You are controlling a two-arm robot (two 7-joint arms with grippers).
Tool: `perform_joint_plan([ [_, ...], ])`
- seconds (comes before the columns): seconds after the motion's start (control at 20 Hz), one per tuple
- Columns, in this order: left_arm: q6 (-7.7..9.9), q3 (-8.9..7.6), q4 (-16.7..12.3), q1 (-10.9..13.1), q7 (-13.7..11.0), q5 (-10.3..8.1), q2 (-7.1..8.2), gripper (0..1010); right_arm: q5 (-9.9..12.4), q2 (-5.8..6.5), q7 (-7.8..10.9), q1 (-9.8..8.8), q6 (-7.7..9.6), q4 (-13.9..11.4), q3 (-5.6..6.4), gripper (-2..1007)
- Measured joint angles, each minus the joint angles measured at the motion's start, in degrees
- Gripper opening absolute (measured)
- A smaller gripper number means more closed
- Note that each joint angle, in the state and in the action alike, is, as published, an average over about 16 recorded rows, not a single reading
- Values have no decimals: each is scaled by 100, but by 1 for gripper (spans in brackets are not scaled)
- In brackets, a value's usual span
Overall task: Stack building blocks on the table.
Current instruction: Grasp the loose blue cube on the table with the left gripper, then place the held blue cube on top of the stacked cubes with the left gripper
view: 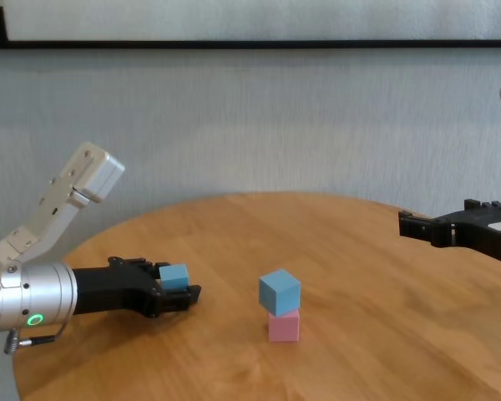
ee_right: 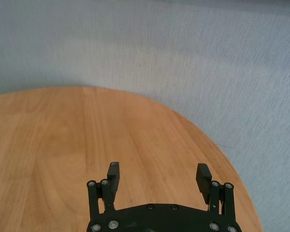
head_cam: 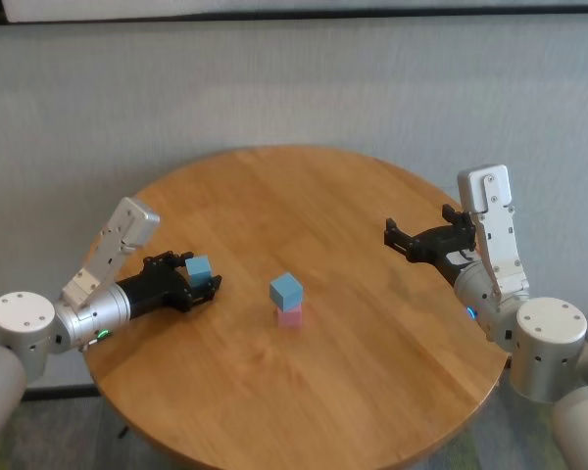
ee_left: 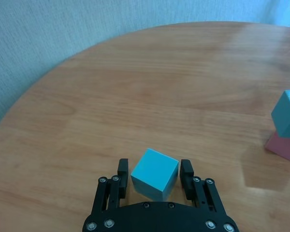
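A: Where are the cubes?

B: On the round table with the light brown wood-grain top point(head_cam: 353, 196). Near its middle a small matte light blue cube point(head_cam: 286, 290) sits on top of a small matte pink cube point(head_cam: 290, 314), turned a little so its corners overhang the pink one. The pair also shows at the edge of the left wrist view, blue point(ee_left: 287, 113) over pink point(ee_left: 285, 145).

A: And the third?

B: A second small matte light blue cube point(ee_left: 154, 174) is at the table's left side, well apart from the stack, between the fingers of the black left gripper point(ee_left: 154, 176).

A: Is it held?

B: The two fingers point(ee_left: 123, 170) stand close on either side of it, about touching its faces. The chest view shows the cube point(view: 174, 275) low over the wood in the gripper point(view: 177, 288), but I cannot tell whether it rests on the table or is lifted. The left arm reaches in nearly level from the left edge.

A: The other arm?

B: The black right gripper point(head_cam: 412, 235) hovers above the table's right side, away from every cube. Its jaws are spread wide with nothing between them; the right wrist view shows bare wood between its fingers point(ee_right: 113, 171).
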Motion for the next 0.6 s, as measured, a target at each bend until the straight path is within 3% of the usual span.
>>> perform_joint_plan([
  [0.35,59,-33,-98,39,4,40,13,591,0,0,0,0,0,0,0,1001],
  [0.6,209,-60,-433,193,63,41,89,545,0,0,0,0,0,0,0,1001],
])
